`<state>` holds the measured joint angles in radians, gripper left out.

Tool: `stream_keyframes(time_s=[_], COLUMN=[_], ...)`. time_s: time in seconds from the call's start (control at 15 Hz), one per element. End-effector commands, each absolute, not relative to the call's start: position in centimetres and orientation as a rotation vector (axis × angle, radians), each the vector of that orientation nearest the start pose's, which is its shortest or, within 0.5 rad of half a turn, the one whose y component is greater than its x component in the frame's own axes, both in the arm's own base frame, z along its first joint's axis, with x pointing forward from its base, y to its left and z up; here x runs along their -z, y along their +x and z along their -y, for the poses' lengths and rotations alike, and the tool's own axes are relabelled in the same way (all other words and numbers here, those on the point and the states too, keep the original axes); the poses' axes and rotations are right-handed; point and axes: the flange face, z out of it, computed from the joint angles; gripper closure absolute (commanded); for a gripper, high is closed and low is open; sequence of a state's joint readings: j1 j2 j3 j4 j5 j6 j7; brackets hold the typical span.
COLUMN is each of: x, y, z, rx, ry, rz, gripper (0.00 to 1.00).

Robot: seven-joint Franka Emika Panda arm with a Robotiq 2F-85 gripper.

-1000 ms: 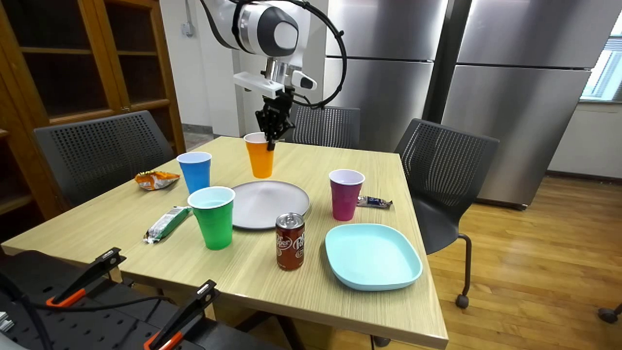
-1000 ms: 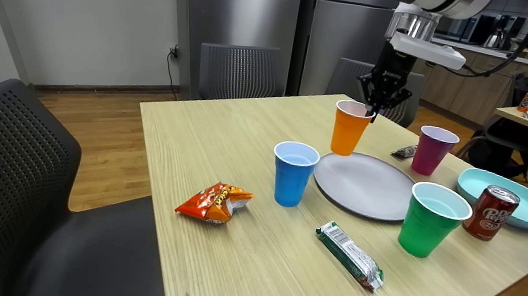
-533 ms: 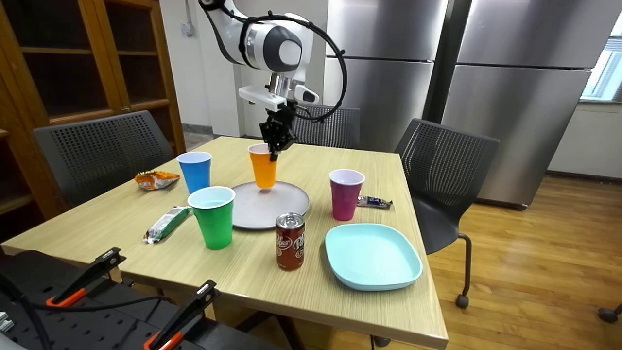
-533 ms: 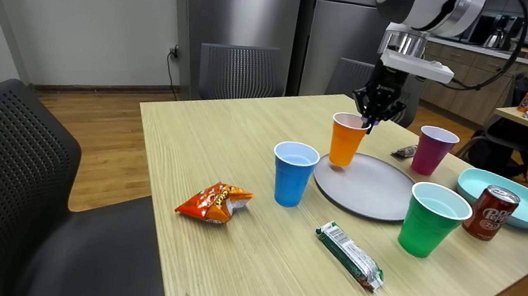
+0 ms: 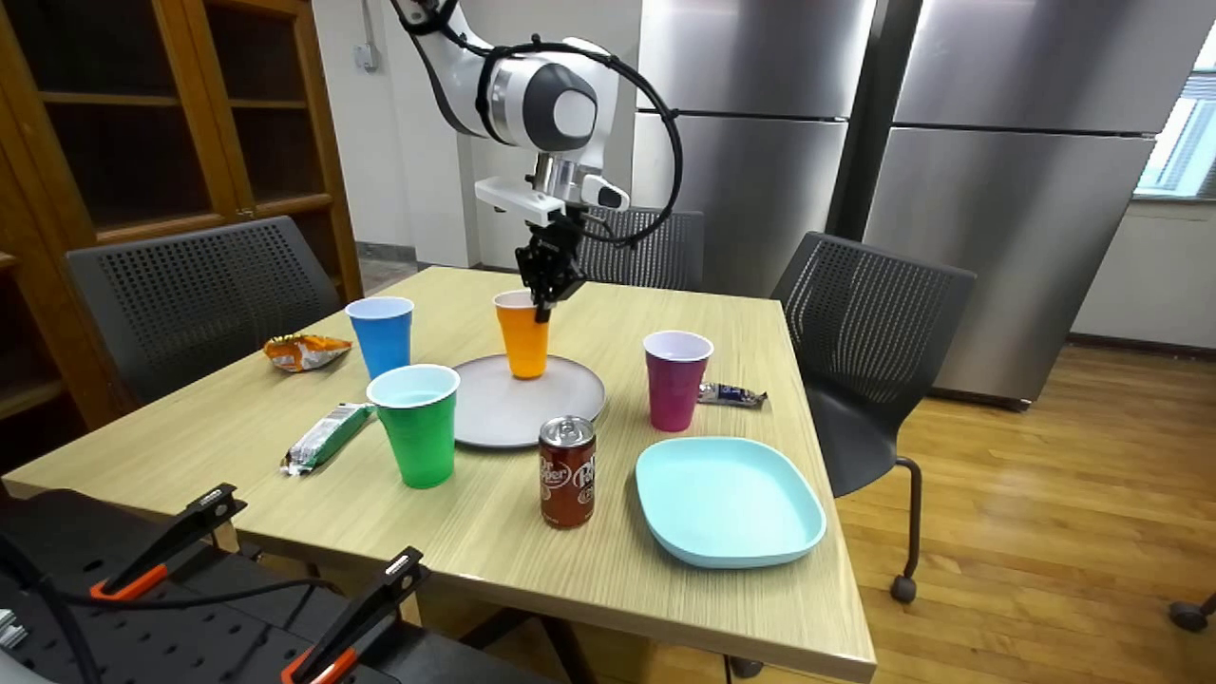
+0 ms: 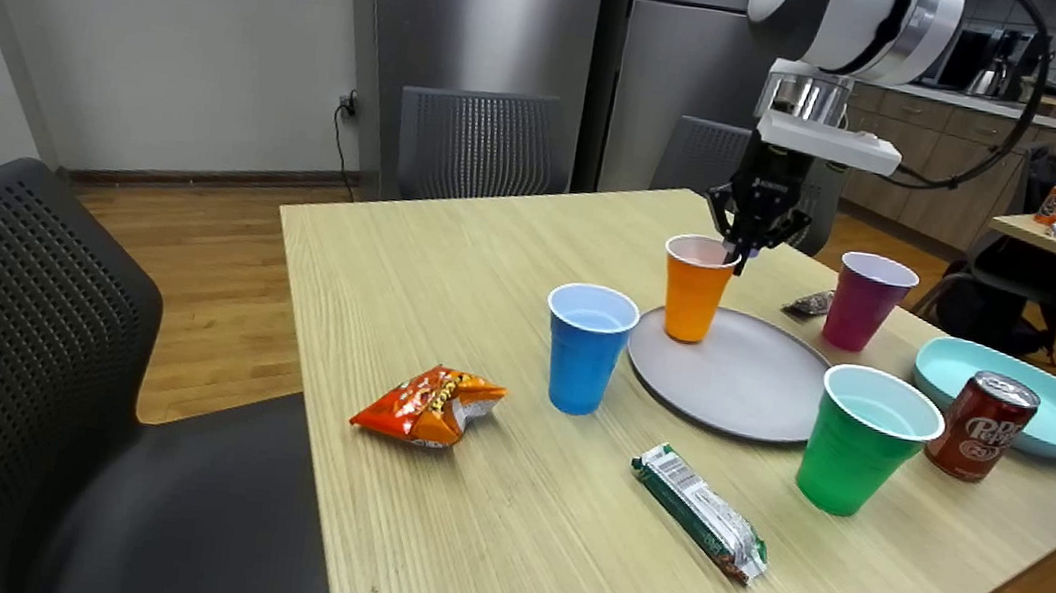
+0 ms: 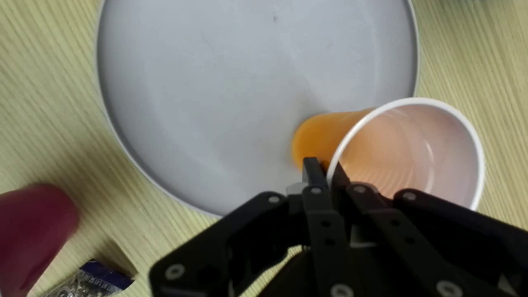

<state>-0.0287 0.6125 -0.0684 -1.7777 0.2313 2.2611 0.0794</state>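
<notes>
By the black two-finger gripper (image 7: 326, 169), an orange plastic cup (image 5: 523, 342) is being pinched by its white rim, on the right side in both exterior views, its long axis being held roughly upright over the far part of a round grey plate (image 5: 503, 415). Whether its base is being borne by the plate cannot be told, and a maroon plastic cup (image 7: 35, 231) is being cut off at the wrist view's left edge.

The pincer (image 7: 326, 170) is black, its cup (image 6: 694, 297) orange, the plate (image 7: 247, 82) grey, the table (image 6: 489, 282) wood-grained.
</notes>
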Motion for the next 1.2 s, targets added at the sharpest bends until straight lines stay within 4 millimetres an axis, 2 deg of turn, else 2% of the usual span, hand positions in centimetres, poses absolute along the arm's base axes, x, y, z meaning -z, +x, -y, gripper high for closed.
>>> stream_keyframes(time_s=[0.0, 0.33, 0.53, 0.93, 1.13], x=[-20.8, -22.4, -24.7, -29.8, -32.3], y=[65.0, 64.5, 64.1, 63.0, 61.3], z=[5.7, 5.8, 5.8, 5.0, 3.7], rx=[-0.197, -0.178, -0.137, -0.044, -0.024], ry=[-2.981, -2.987, -2.997, -3.053, -3.08], rz=[-0.512, -0.477, -0.444, -0.335, -0.218], gripper=[0.62, 0.26, 0.02, 0.0, 0.0])
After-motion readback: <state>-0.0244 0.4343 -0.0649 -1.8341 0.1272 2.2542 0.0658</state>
